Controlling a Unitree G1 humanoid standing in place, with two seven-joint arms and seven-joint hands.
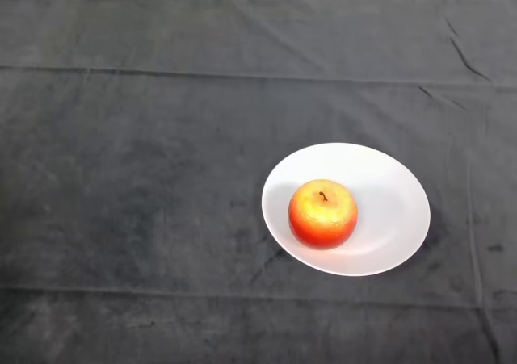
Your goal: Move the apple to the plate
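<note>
On the white plate [388, 219], toward its 9 o'clock side, the apple [323, 213] sits upright with its stem up. No hand is visible, so I cannot tell its state. I judge the task finished; a good last step is simply keeping the arm away.

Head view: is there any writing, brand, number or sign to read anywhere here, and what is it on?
None: no word, number, label or sign shows in this view.
The apple carries no sticker.
The white plate is plain, with no mark.
The dark cloth is bare of print.
</note>
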